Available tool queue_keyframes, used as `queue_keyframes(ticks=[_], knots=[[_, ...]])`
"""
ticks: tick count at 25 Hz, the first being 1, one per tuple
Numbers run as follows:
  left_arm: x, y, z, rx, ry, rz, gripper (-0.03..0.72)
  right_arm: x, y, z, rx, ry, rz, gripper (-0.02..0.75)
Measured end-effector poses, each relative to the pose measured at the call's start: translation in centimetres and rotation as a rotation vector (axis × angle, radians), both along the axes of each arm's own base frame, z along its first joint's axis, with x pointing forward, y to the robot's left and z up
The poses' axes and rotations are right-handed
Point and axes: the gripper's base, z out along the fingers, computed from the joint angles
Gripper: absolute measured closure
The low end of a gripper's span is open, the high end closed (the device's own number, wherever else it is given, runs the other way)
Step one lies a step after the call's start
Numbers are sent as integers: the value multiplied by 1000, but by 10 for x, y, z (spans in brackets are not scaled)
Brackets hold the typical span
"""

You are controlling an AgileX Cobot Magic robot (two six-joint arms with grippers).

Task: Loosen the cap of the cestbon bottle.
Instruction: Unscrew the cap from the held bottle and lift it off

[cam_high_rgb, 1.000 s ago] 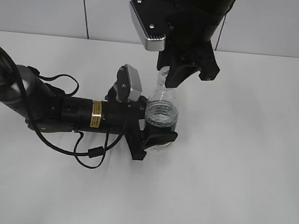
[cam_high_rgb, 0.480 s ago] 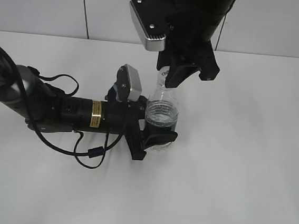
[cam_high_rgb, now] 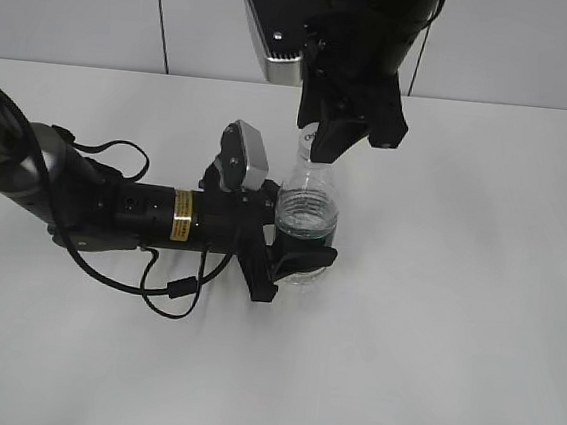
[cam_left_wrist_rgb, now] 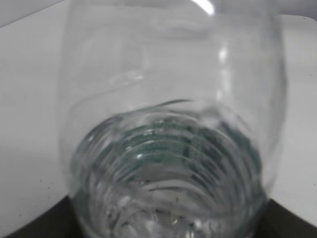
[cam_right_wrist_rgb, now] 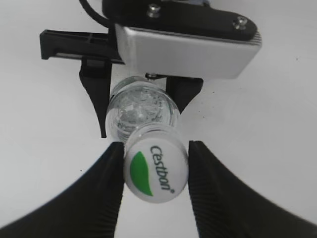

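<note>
Right wrist view: the cap is being clamped between the two black fingers of the right pincer. Below it, the cestbon bottle is being held upright around its body by the left pincer, and is being kept on the white table.
</note>
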Motion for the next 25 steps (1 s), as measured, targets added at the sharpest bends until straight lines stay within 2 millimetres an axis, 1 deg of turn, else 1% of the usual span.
queue_keyframes(ticks=[2, 5, 7, 11, 13, 17, 20, 23, 25], knots=[[0, 0, 0, -5, 1, 4, 284, 1, 1, 4, 13, -1, -37, 398], [1, 1, 0, -2, -2, 2, 284, 3, 2, 11, 28, -14, -62, 304], [0, 1, 0, 2, -6, -5, 284, 4, 2, 12, 29, -20, -72, 268], [0, 1, 0, 3, -6, -7, 284, 4, 2, 12, 35, -8, -115, 249], [0, 1, 0, 2, -7, -7, 284, 4, 2, 12, 42, 8, -171, 246], [0, 1, 0, 2, -7, -7, 284, 4, 2, 13, 76, 91, -436, 245], [0, 1, 0, 2, -7, -8, 284, 2, 0, 20, 113, 138, -619, 245], [0, 1, 0, 2, -7, -8, 284, -3, -3, 33, 177, 212, -890, 244], [0, 1, 0, 3, -7, -9, 284, -4, -4, 37, 216, 283, -1104, 244]])
